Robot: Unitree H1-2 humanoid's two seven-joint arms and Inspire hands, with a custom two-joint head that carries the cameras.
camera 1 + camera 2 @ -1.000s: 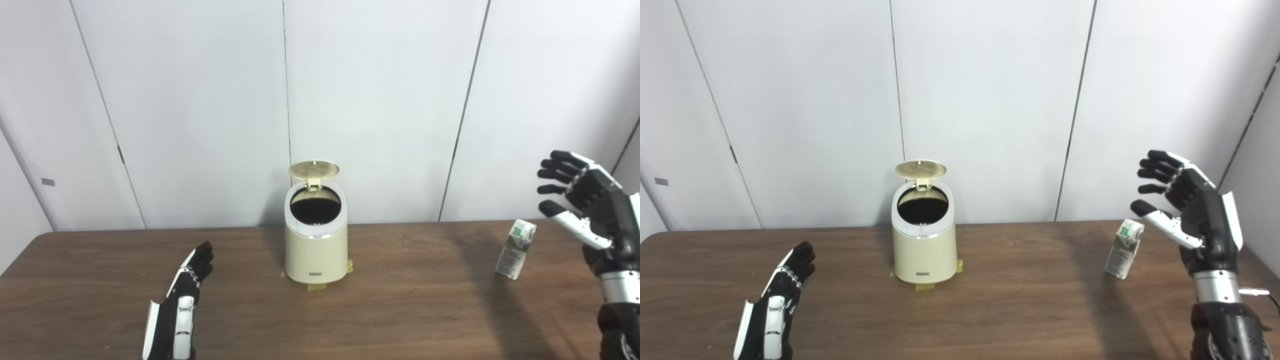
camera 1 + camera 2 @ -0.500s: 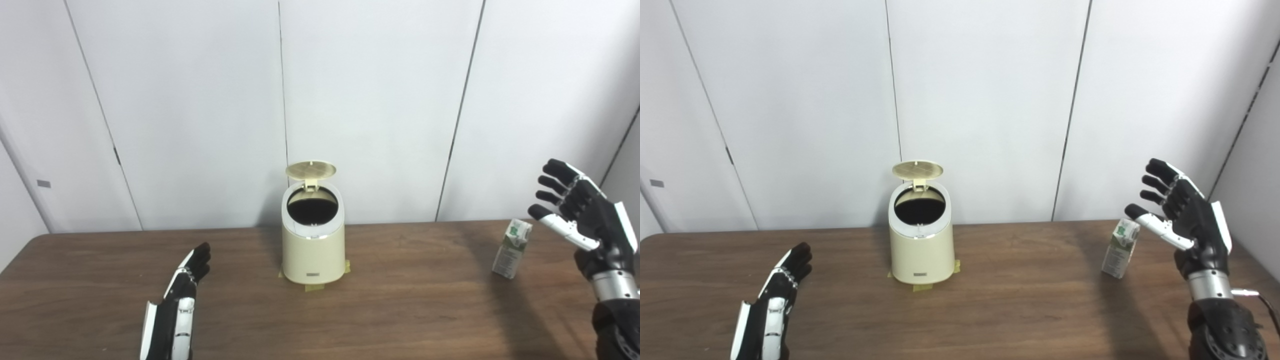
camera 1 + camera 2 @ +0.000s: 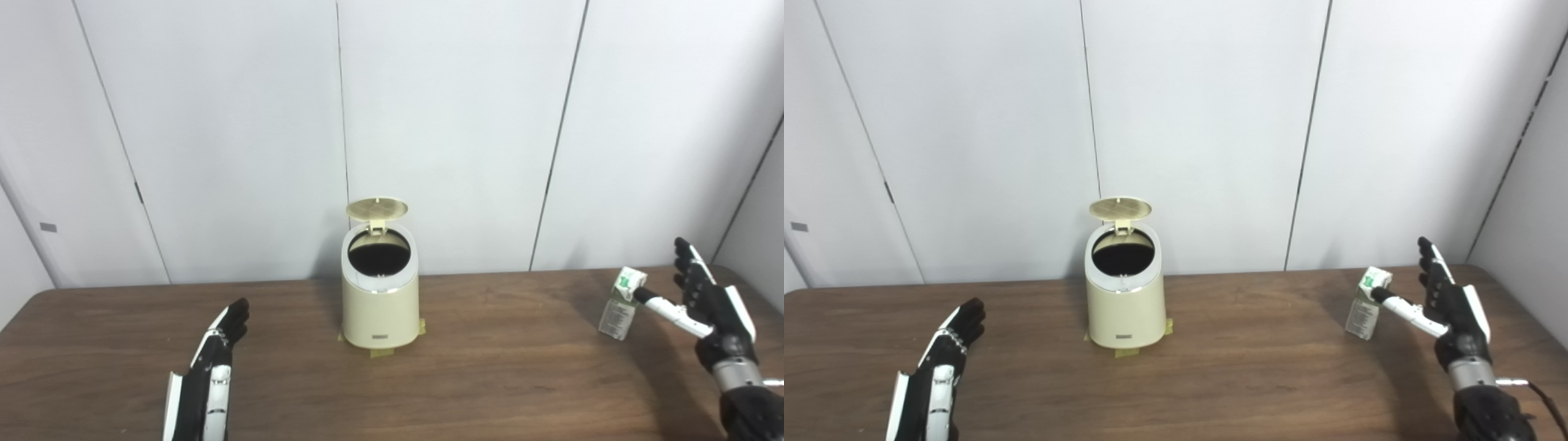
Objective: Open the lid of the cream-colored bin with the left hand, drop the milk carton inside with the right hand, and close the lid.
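**Ana:** Down comes our right hand (image 3: 704, 300) since a second ago, from up high with fingers fanned to beside the top of the milk carton (image 3: 623, 302). Our head has turned a little too, so the whole scene has slid in the left eye view.

**Ben:** And in that left eye view we see the thumb stretched out, its tip at the carton's top right edge. Touching or only just beside, we cannot tell. Fingers point up and apart, nothing in the grip.

**Ana:** We see the carton upright on the brown table (image 3: 490, 380), far right, well apart from the cream-colored bin (image 3: 380, 306). Its lid (image 3: 376, 209) stands flipped up at the back, and the dark mouth is wide open.

**Ben:** Our left hand (image 3: 211, 361) hovers low at the near left, fingers straight and pointing forward, empty, well apart from the bin.

**Ana:** Over to the right eye view. Same story: the bin sits mid-table on yellowish tape (image 3: 1118, 351), lid raised.

**Ben:** We see the right hand edge-on here, thumb reaching left to the carton's folded top, fingers up to the right of the carton, not wrapped round it.

**Ana:** And the left hand is flat and unclenched near the bottom left corner, holding nothing.
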